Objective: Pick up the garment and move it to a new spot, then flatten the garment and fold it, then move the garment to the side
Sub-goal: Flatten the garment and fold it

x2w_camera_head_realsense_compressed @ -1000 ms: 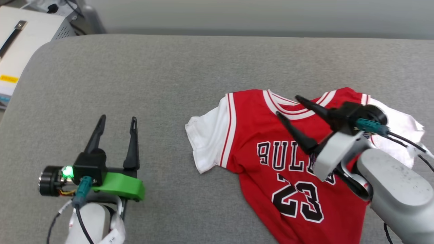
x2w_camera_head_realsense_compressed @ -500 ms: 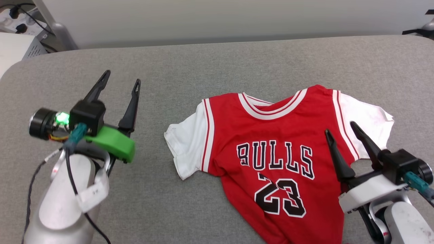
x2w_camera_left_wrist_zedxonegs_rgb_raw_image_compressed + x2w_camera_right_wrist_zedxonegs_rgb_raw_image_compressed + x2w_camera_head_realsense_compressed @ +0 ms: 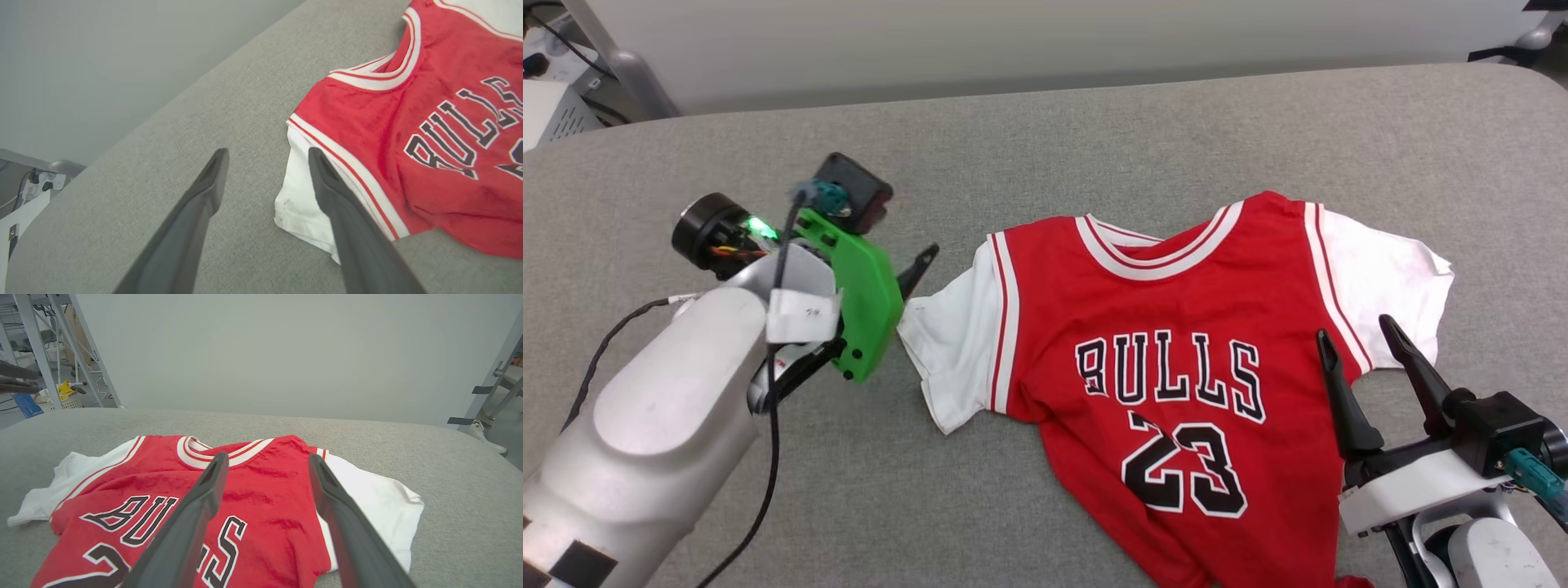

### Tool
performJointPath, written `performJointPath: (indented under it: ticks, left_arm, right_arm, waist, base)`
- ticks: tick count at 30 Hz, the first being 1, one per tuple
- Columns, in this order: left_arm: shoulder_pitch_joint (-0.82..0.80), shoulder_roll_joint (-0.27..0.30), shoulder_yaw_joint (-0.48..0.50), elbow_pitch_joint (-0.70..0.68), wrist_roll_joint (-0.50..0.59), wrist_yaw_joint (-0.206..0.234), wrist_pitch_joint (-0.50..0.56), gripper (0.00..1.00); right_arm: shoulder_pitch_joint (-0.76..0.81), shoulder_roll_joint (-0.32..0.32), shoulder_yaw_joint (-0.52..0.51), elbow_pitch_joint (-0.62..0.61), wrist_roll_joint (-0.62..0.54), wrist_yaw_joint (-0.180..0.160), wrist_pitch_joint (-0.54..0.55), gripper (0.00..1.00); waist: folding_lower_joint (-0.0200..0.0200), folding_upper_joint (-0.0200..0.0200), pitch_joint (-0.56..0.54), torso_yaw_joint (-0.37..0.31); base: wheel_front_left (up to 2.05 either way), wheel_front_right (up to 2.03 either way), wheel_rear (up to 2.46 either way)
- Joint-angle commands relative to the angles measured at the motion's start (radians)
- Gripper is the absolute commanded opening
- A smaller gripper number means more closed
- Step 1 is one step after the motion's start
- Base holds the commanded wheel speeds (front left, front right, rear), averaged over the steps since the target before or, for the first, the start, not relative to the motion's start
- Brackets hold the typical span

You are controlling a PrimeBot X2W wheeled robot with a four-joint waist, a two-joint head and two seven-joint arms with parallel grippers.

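Wide and empty, the left gripper [image 3: 267, 153] sits at the 9 o'clock side of the garment [image 3: 1176, 302], its two dark fingers well apart. In the left wrist view one finger lies over the bare grey desk [image 3: 1094, 131] and the other crosses the edge of the 9 o'clock sleeve [image 3: 298, 200]; it does not touch the cloth. In the head view a green bracket [image 3: 866, 302] on that wrist hides most of the fingers, and one tip shows just beside the sleeve's upper corner.

The right gripper [image 3: 1356, 328] is likewise spread wide and holds nothing. It is at about 4 o'clock of the garment, fingers pointing to 12 o'clock, one tip over the red body and the other over the lower part of the 3 o'clock sleeve [image 3: 1388, 261]. How high it hangs above the cloth I cannot tell.

The garment lies face up on the desk, toward 4 o'clock from the middle of the head view. Its collar faces 12 o'clock, and the black "BULLS" and "23" are readable. The red body slants toward 5 o'clock and runs off the bottom edge, with light wrinkles across the chest.
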State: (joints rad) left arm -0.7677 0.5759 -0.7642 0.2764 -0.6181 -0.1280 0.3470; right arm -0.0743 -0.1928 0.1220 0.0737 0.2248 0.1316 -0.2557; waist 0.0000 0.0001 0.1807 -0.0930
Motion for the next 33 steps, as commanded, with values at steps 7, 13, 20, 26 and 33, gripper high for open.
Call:
performJointPath:
  ticks: [7, 13, 20, 26, 33]
  left_arm:
    - [-0.119, 0.045, -0.192, 0.048, -0.193, -0.003, 0.202, 1.00]
    - [-0.194, 0.028, -0.327, 0.183, -0.270, -0.003, 0.249, 1.00]
    - [-0.199, 0.006, -0.410, 0.289, -0.348, -0.003, 0.239, 1.00]
    - [-0.199, -0.001, -0.460, 0.320, -0.387, -0.003, 0.189, 0.20]
    - [-0.223, 0.050, -0.469, 0.303, -0.386, -0.003, 0.010, 0.00]
  right_arm:
    - [-0.028, 0.010, 0.011, -0.010, -0.018, -0.001, -0.006, 1.00]
    - [-0.064, 0.025, 0.022, -0.018, -0.023, -0.001, -0.006, 1.00]
    - [-0.090, 0.037, 0.035, -0.015, -0.021, -0.001, -0.006, 1.00]
    - [-0.096, 0.037, 0.024, -0.009, -0.020, -0.001, -0.006, 1.00]
    - [-0.116, 0.011, -0.030, -0.019, -0.026, -0.001, -0.006, 1.00]
  waist:
    - [0.0000, -0.0001, 0.040, -0.026]
    - [0.0000, -0.0001, 0.089, -0.053]
    - [0.0000, -0.0001, 0.123, -0.076]
    - [0.0000, -0.0001, 0.132, -0.075]
    - [0.0000, -0.0001, 0.108, -0.062]
  base:
    - [0.00, 0.00, 0.00]
    - [0.00, 0.00, 0.00]
    - [0.00, 0.00, 0.00]
    - [0.00, 0.00, 0.00]
    - [0.00, 0.00, 0.00]
